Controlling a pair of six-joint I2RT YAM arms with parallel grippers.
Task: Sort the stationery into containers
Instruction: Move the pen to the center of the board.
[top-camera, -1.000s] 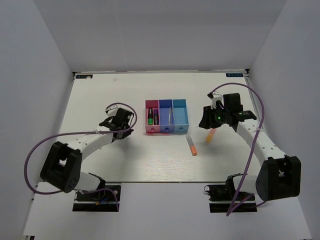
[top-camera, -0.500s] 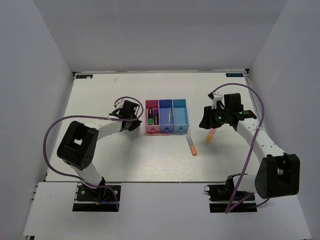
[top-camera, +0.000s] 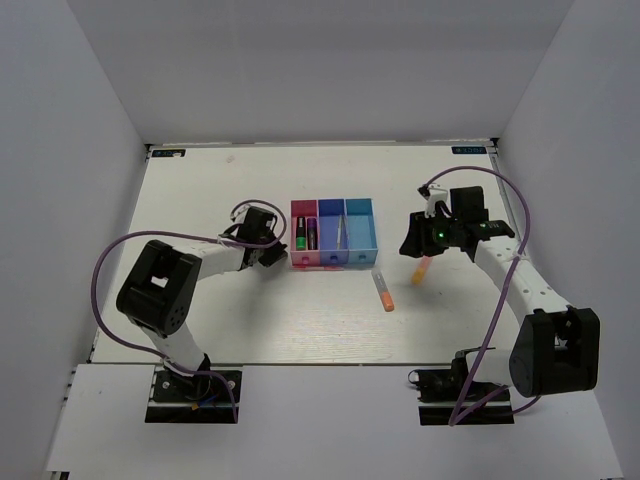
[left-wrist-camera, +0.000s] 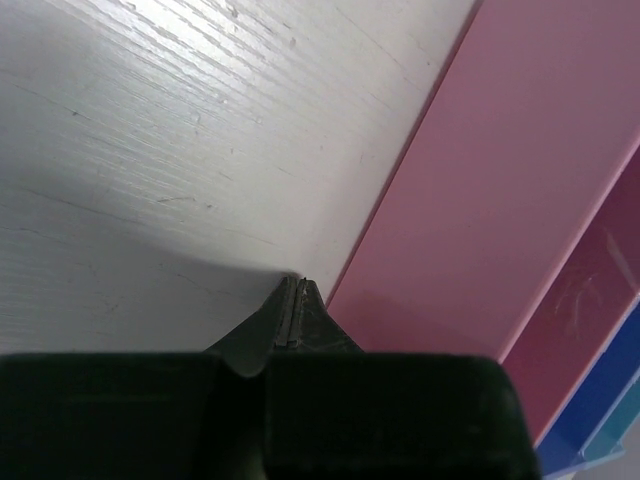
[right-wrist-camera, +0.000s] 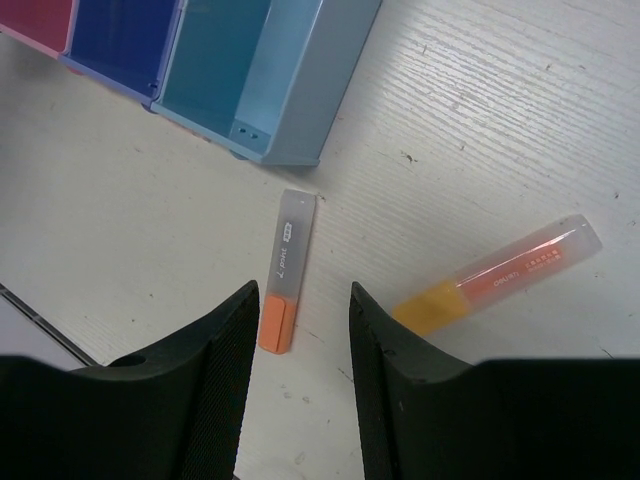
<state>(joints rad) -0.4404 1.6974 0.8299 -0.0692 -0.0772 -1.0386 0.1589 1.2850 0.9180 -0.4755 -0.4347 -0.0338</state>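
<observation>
The three joined containers (top-camera: 333, 262) stand mid-table: pink, blue-purple, light blue. The pink one holds the green highlighter (top-camera: 299, 236) and the purple one (top-camera: 311, 235). A thin stick (top-camera: 340, 231) lies in the blue-purple one. The orange-grey marker (top-camera: 383, 290) (right-wrist-camera: 285, 285) and the short orange-yellow one (top-camera: 422, 268) (right-wrist-camera: 500, 275) lie on the table. My left gripper (top-camera: 280, 256) (left-wrist-camera: 290, 292) is shut and empty, its tips low on the table beside the pink wall (left-wrist-camera: 500, 200). My right gripper (top-camera: 415, 248) (right-wrist-camera: 300, 335) is open above the table between the two markers.
The light blue bin's corner (right-wrist-camera: 290, 90) is just beyond the orange-grey marker in the right wrist view. White walls enclose the table on three sides. Purple cables loop off both arms.
My left gripper has moved right, up to the pink bin's left side. My right gripper has hardly moved.
</observation>
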